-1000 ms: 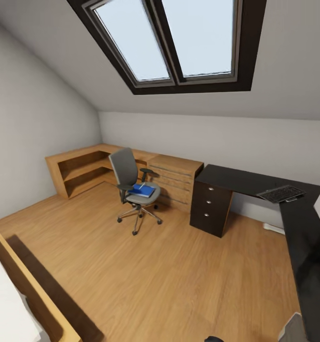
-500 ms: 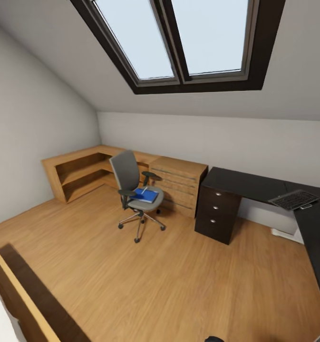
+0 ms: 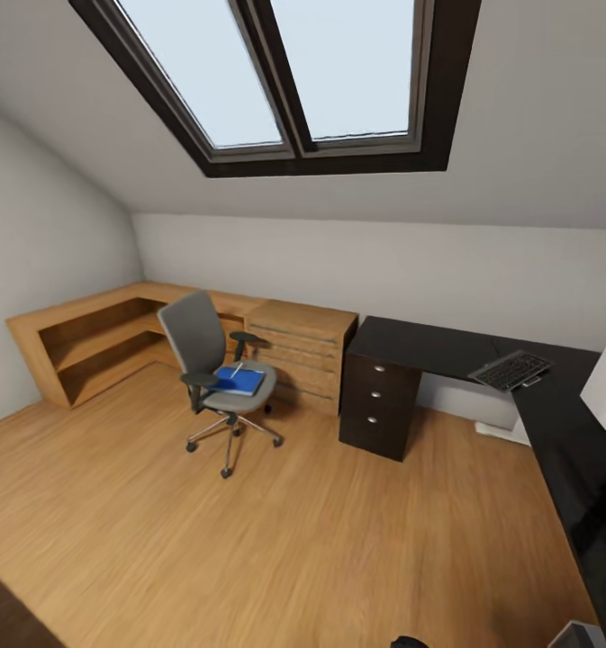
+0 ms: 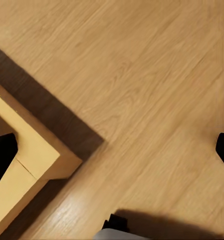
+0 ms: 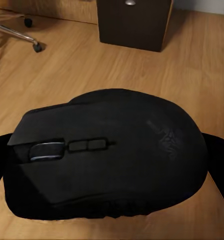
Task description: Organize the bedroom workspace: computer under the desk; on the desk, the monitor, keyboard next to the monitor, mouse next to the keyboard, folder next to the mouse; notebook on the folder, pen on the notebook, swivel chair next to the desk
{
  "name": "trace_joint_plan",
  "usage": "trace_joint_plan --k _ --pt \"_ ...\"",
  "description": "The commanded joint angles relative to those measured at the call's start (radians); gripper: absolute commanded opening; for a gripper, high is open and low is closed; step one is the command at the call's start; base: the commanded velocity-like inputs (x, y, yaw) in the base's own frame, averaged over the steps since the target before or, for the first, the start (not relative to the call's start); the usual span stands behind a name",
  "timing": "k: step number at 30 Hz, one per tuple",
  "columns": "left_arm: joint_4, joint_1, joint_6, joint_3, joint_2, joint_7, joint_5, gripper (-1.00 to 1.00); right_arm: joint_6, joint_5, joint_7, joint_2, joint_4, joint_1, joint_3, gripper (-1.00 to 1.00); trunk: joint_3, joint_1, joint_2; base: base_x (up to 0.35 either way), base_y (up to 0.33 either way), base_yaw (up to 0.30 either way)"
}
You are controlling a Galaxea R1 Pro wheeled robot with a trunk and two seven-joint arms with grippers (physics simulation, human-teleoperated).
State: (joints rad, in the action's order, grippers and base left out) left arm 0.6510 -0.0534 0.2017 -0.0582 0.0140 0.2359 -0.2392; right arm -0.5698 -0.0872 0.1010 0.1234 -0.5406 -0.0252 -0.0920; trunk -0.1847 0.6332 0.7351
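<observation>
The mouse [image 5: 109, 155] sits clenched in the right pincer [image 5: 112, 165], not yet placed beside the keyboard [image 3: 510, 370] on the surface [image 3: 447, 346]; folder [image 3: 239, 380] remains on swivel chair [image 3: 208, 360]; left pincer's state unclear.

readable text: none | brand mark: faint embossed emblem on the mouse [image 5: 112, 155] shell, on the palm end away from its scroll wheel, too dim to identify | labels, numbers, signs: none legible on any other surface
</observation>
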Motion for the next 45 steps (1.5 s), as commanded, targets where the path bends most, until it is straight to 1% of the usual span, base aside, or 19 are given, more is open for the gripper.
trace_joint_plan --k 1,3,5,8,10,13,15,18,19,29,37,39,40,41,45 --pt "0.001 0.000 0.000 -0.006 0.001 0.007 -0.008 1.00 -0.002 -0.009 0.003 0.001 0.001 -0.001 -0.005 -1.00 -0.001 0.001 0.001 0.326 0.000 -0.288" --pt "-0.002 0.000 -0.033 -0.006 0.001 0.008 -0.008 1.00 -0.002 -0.009 0.003 -0.001 0.001 -0.001 -0.005 -1.00 -0.001 0.001 0.001 0.327 0.000 -0.291" --pt "-0.024 -0.001 -0.067 -0.006 0.002 0.008 -0.008 1.00 -0.001 -0.009 0.003 -0.006 0.001 -0.001 -0.005 -1.00 -0.001 0.001 0.001 0.328 0.000 -0.292" --pt "-0.081 -0.001 -0.115 -0.006 0.001 0.008 -0.008 1.00 0.000 -0.009 0.003 -0.012 0.001 -0.002 -0.005 -1.00 -0.001 0.001 0.001 0.328 0.000 -0.293" --pt "-0.138 0.015 -0.157 -0.006 -0.001 0.007 -0.008 1.00 0.000 -0.008 0.004 -0.019 0.001 -0.002 -0.006 -1.00 -0.001 0.001 0.001 0.328 0.000 -0.293" --pt "-0.161 0.027 -0.175 -0.006 -0.004 0.007 -0.008 1.00 0.001 -0.008 0.005 -0.021 0.002 -0.002 -0.006 -1.00 -0.001 0.001 0.001 0.328 0.000 -0.293" --pt "-0.167 0.030 -0.178 -0.006 -0.006 0.006 -0.007 1.00 0.001 -0.008 0.005 -0.022 0.002 -0.002 -0.006 -1.00 -0.001 0.001 0.001 0.328 0.000 -0.293" --pt "-0.173 0.032 -0.177 -0.007 -0.021 0.006 -0.006 1.00 0.001 -0.008 0.005 -0.030 0.005 -0.002 -0.008 -1.00 -0.001 0.001 0.001 0.328 0.000 -0.293" --pt "-0.173 0.032 -0.177 -0.008 -0.021 0.006 -0.006 1.00 0.001 -0.008 0.005 -0.031 0.009 -0.002 -0.009 -1.00 -0.001 0.001 0.001 0.328 0.000 -0.293" --pt "-0.174 0.032 -0.172 -0.008 -0.019 0.006 -0.006 1.00 0.001 -0.006 0.004 -0.032 0.023 -0.002 -0.009 -1.00 -0.001 0.001 0.001 0.328 0.000 -0.283" --pt "-0.174 0.032 -0.166 -0.008 -0.017 0.006 -0.006 1.00 -0.001 -0.006 0.003 -0.029 0.024 -0.002 -0.009 -1.00 -0.001 0.001 0.001 0.328 0.000 -0.078" --pt "-0.174 0.032 -0.145 -0.007 -0.017 0.007 -0.007 1.00 -0.001 -0.006 0.003 -0.028 0.024 -0.002 -0.009 -1.00 -0.001 0.001 0.001 0.328 0.000 -0.008" --pt "-0.174 0.032 -0.112 -0.007 -0.017 0.008 -0.007 1.00 -0.001 -0.005 0.003 -0.028 0.024 -0.002 -0.009 -1.00 -0.001 0.001 0.001 0.328 0.000 -0.003" --pt "-0.176 0.032 -0.099 -0.006 -0.017 0.008 -0.007 1.00 -0.001 -0.005 0.003 -0.028 0.023 -0.002 -0.009 -1.00 -0.001 0.001 0.001 0.328 0.000 -0.002" --pt "-0.184 0.032 -0.081 -0.006 -0.017 0.008 -0.008 1.00 0.000 -0.003 0.004 -0.028 0.022 -0.002 -0.009 -1.00 -0.001 0.001 0.001 0.328 0.000 -0.001"
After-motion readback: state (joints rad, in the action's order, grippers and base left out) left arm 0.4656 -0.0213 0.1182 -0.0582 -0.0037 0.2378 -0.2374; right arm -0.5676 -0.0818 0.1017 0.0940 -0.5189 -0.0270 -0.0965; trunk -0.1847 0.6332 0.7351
